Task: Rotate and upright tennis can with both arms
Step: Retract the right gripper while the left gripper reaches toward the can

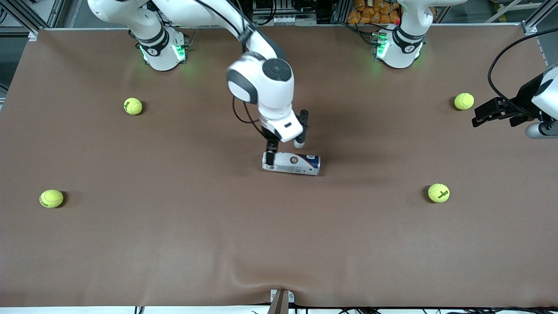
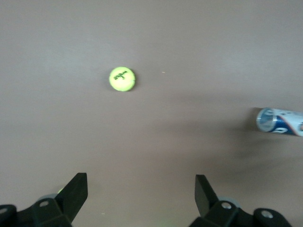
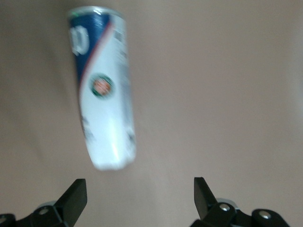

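Tennis can [image 1: 291, 163] lies on its side; right gripper [image 3: 139, 198] above it, fingers apart; left gripper [image 2: 141, 196] open too, off to the side.

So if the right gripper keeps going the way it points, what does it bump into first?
Probably just the table. The right gripper is open and points down, with the can lying off to one side, though depth is hard to judge.

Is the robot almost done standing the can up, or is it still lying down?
Not done yet. The tennis can lies flat on its side mid-table. In hand: the right gripper hangs well above the table near the can's white end, fingers open, holding nothing. The left gripper waits open above the left arm's end of the table, beside a tennis ball. Left to do: grasp the can, turn it, and set it upright.
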Motion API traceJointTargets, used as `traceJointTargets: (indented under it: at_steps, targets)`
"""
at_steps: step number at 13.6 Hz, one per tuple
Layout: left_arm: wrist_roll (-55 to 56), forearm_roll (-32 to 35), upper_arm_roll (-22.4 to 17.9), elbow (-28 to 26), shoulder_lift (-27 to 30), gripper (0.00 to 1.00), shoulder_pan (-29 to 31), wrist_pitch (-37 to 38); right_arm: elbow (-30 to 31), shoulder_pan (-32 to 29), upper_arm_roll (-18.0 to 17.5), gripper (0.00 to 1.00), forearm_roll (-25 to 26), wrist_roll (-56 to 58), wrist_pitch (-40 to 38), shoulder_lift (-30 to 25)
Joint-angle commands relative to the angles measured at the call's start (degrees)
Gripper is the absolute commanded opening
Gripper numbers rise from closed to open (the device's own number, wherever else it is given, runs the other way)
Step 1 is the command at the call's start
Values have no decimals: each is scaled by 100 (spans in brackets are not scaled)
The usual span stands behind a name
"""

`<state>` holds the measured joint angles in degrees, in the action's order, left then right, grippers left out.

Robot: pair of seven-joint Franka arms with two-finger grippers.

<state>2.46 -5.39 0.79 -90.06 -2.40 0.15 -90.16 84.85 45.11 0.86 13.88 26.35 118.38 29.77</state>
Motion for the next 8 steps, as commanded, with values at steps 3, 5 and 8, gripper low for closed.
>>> traceJointTargets:
  at_steps: [3, 5, 8]
  targets:
    - [-132, -1454, 26, -107, -357, 100, 433, 156, -1029, -1230, 28, 100, -52, 89, -1437, -402]
    - [-132, -1947, 26, -380, -401, 100, 469, 165, -1627, -1854, 107, 100, -61, 81, -1712, -446]
    - [-184, -2395, 26, -573, -533, 100, 565, 174, -1999, -3118, 134, 100, -175, 194, -1669, -568]
